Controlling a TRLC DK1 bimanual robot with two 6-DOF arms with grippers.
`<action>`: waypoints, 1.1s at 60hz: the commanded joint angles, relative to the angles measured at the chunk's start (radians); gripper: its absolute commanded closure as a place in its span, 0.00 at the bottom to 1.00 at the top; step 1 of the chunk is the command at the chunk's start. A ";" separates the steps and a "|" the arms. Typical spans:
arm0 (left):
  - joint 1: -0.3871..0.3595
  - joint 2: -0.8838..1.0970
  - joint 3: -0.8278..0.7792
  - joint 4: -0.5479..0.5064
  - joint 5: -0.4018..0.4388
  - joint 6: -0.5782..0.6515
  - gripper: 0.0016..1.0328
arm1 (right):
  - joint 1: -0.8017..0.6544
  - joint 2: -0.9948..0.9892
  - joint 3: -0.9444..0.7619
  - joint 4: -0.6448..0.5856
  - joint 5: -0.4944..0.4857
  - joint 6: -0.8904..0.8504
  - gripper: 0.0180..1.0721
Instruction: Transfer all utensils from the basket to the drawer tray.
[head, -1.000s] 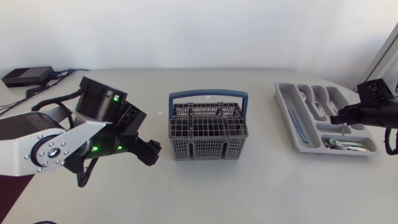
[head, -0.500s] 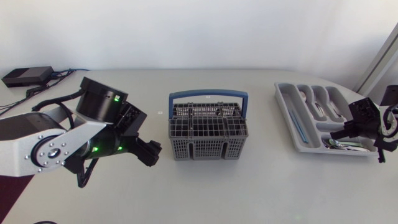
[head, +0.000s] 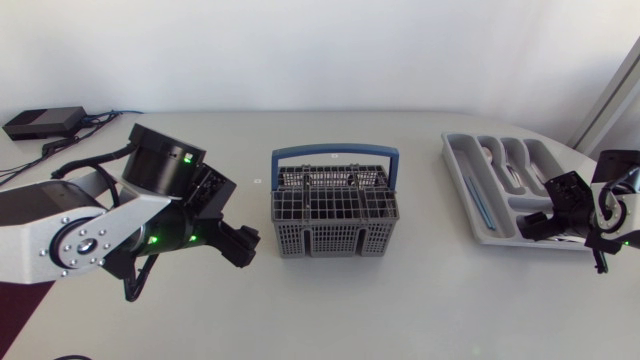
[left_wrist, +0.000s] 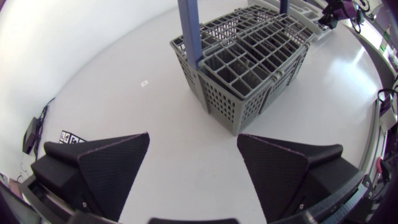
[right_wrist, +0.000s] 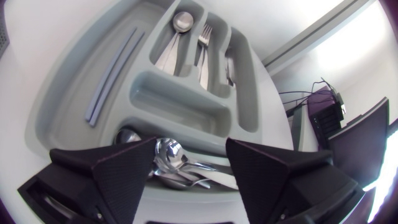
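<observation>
**A:** Your right arm has come down since a second ago. Then it was higher above the drawer tray (head: 457, 152). Now the right gripper (head: 532, 226) sits low at the tray's near end. Your left arm has not shifted.

**B:** How do the right fingers stand?

**A:** Spread apart with nothing between them. In your right wrist view, the right gripper (right_wrist: 189, 148) hangs over the crosswise compartment, where a heap of spoons (right_wrist: 169, 155) lies.

**B:** What else is in the tray (right_wrist: 62, 109)?

**A:** A spoon (right_wrist: 181, 22) and a fork (right_wrist: 203, 38) lie in neighbouring long slots. Two pale blue sticks (right_wrist: 112, 74) lie in the slot at the side.

**B:** And your left side?

**A:** The left gripper (head: 241, 246) hovers just beside the basket (head: 335, 222), apart from it. In the left wrist view its fingers are wide open and grip nothing (left_wrist: 193, 138). The basket (left_wrist: 249, 68) stands ahead of them on the table (head: 400, 310), upright, with its blue handle (head: 335, 153) raised. It is mid-table, well apart from the tray.
</observation>
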 joint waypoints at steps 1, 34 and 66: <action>-0.008 -0.004 -0.006 -0.009 0.001 0.006 0.04 | 0.018 -0.065 -0.010 -0.048 0.000 0.017 0.09; -0.008 -0.007 -0.004 -0.007 0.001 0.004 0.04 | 0.575 -0.518 0.023 -0.496 -0.172 0.454 0.21; 0.005 -0.006 -0.002 -0.004 0.001 0.003 0.04 | 1.009 -0.162 0.194 -0.352 -0.187 0.675 0.89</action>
